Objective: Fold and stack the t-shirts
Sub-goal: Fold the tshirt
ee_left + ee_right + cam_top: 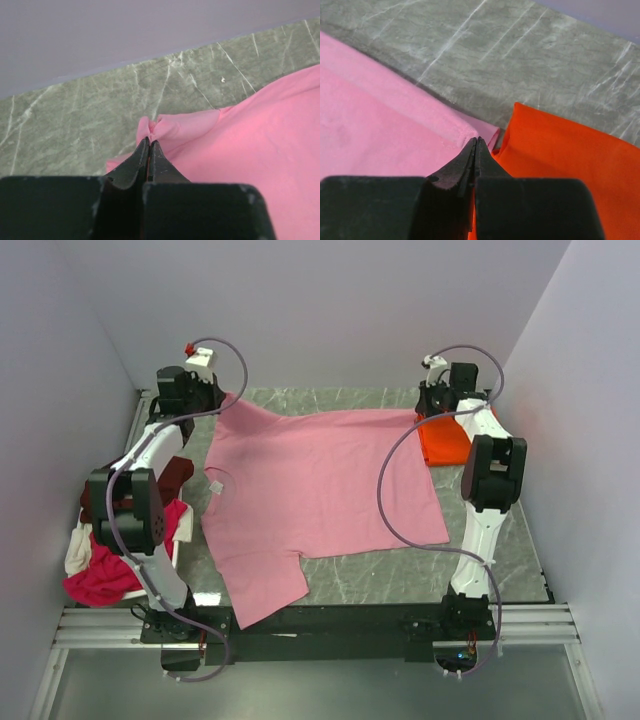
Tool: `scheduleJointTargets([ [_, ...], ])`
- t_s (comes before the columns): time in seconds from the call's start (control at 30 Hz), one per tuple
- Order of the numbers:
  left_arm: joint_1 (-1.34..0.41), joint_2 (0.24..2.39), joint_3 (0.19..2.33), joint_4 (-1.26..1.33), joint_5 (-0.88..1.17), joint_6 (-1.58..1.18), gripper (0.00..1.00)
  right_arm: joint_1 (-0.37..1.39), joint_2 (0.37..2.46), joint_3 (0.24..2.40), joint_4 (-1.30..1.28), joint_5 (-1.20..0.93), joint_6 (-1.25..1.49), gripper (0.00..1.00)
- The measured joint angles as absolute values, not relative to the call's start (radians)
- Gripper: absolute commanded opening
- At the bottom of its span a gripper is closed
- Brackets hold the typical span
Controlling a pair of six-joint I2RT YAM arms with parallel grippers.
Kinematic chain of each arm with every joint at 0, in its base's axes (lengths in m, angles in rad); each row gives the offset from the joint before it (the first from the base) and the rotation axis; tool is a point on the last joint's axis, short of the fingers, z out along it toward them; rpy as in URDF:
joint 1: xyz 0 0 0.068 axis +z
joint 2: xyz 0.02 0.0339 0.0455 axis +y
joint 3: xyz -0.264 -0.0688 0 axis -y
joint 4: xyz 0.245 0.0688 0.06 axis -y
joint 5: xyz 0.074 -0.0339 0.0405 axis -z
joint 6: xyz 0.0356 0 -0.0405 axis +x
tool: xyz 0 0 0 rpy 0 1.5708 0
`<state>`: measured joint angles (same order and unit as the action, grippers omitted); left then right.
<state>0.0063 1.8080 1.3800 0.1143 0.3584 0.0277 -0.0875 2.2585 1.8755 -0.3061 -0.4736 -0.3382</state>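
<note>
**A:** Status?

**B:** Pink shirt [320, 490] lies spread flat mid-tabletop [400, 580], collar left, hem right. Left jaws are clenched on the tip of its far sleeve, and the cloth bunches there. Right jaws are clenched at the far hem corner, apparently on pink only. Orange shirt [440, 445] lies touching that corner.

**A:** The others?

**B:** Pile [100, 580] of maroon, magenta and cream at the left edge beside the left arm, unfolded.

**A:** Step in hand?

**B:** Judged: spreading the shirt flat, far edge drawn taut toward the far side. To do it well:
- Raise both corners together and keep the edge between them taut.
- Carry it level and lay it down parallel to the near edge.
- Watch the orange on the lift. If it rises too, set down and re-grip.

**A:** Surface?

**B:** Grey-green marbled top that looks smooth. Cloth will likely slide, so lift rather than drag, or the rest of the shirt may shift.

**A:** Room?

**B:** Plain pale walls close on the far, left and right sides. Both arms are stretched near the far wall, so the only free travel is back toward the bases. A black rail runs along the near edge.
</note>
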Motion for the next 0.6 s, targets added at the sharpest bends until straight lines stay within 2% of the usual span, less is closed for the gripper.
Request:
scheduleJointTargets([
  [0.4, -0.026, 1.626, 1.212, 0.084, 0.309, 0.025, 0.0, -0.102, 2.229, 1.823, -0.268, -0.491, -0.339, 0.0],
  [0.6, -0.026, 1.569, 1.197, 0.081, 0.28, 0.033, 0.0, -0.104, 2.209, 1.823, -0.256, -0.491, -0.338, 0.0],
])
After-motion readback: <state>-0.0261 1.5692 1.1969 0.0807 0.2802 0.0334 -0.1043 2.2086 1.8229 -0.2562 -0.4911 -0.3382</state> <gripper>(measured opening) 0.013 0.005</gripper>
